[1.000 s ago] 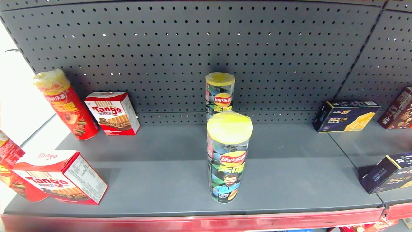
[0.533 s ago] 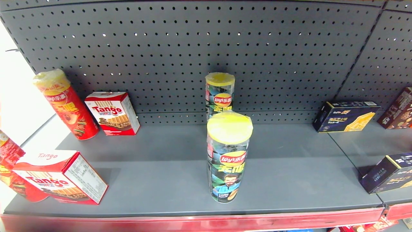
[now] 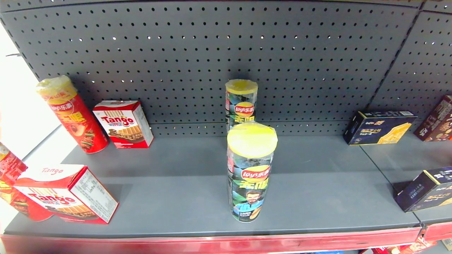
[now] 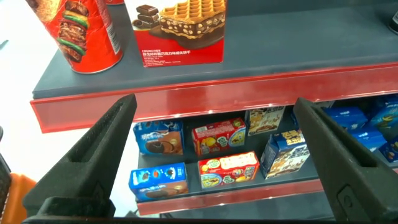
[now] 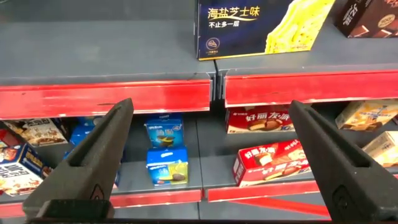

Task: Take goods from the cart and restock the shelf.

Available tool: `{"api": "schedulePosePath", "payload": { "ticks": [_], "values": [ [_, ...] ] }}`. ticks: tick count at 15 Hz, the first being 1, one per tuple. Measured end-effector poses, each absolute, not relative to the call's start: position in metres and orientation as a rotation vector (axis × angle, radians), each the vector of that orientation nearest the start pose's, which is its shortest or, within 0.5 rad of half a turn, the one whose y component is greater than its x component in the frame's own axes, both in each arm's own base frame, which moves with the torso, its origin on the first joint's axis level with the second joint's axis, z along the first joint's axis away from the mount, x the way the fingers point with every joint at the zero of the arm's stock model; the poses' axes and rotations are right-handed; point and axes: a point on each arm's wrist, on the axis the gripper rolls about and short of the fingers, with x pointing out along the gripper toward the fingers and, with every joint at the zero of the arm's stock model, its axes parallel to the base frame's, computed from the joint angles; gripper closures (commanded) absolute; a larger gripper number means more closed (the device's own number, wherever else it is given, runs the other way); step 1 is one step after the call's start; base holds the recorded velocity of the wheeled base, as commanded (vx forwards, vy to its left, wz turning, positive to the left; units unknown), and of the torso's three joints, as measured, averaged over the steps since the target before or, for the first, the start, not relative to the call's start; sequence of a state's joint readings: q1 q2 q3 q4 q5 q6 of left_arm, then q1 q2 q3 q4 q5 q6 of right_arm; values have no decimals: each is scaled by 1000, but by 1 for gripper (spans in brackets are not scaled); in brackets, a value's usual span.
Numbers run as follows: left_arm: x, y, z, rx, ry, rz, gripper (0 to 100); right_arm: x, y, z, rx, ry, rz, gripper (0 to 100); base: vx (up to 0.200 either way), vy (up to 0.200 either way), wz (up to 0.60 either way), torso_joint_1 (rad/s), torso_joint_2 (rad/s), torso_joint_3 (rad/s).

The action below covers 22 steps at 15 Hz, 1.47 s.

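Base of rear chip can (image 3: pixel 241 102) hidden behind front chip can (image 3: pixel 251 173), both yellow-lidded, upright at ctr of shelf (image 3: pixel 317 183); left gripper (image 4: pixel 211 106) & right gripper (image 5: pixel 210 104) spread wide, empty, facing shelf front.

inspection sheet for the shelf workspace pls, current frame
Surface: grey shelf, red front edge.
Job's things: front can and rear can, yellow-lidded, upright mid-shelf, in line; red can, rear waffle box, front waffle box on the left; rear dark box, front dark box on the right.
Clutter: nothing seen.
Hands: left hand, right hand open, empty.
Cables: nothing seen.
Surroundings: pegboard back panel; lower shelves stocked with small boxes.
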<state>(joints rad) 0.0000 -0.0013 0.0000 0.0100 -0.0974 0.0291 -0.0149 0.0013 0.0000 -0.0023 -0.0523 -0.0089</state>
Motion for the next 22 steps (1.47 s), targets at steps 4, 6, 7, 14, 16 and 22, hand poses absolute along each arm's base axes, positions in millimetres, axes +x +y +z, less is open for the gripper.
{"api": "schedulePosePath", "payload": {
  "ticks": [4, 6, 7, 14, 16, 22],
  "values": [
    [-23, -2, 75, 26, 5, -87, 0, -23, 0, 76, -15, 0, -43, 0, 0, 0, 0, 0, 0, 0],
    [-23, -1, 75, 24, 4, -53, 0, -23, 0, 76, -15, -1, -29, 0, 0, 0, 0, 0, 0, 0],
    [-23, -1, 75, 23, 3, -50, 0, -23, 0, 76, -13, -1, -29, 0, 0, 0, 0, 0, 0, 0],
    [-23, -1, 75, 21, 0, -51, 0, -23, 0, 76, -11, -1, -28, 0, 0, 0, 86, -29, 74, 49],
    [-23, -1, 75, 22, 0, -55, 0, -23, 0, 76, -11, -2, -29, 0, 0, 0, 0, 1, 28, 11],
    [-23, -2, 75, 29, 0, -75, 0, -23, 0, 76, -11, -1, -28, 0, 0, 0, 0, 0, 0, 0]
  ]
}}
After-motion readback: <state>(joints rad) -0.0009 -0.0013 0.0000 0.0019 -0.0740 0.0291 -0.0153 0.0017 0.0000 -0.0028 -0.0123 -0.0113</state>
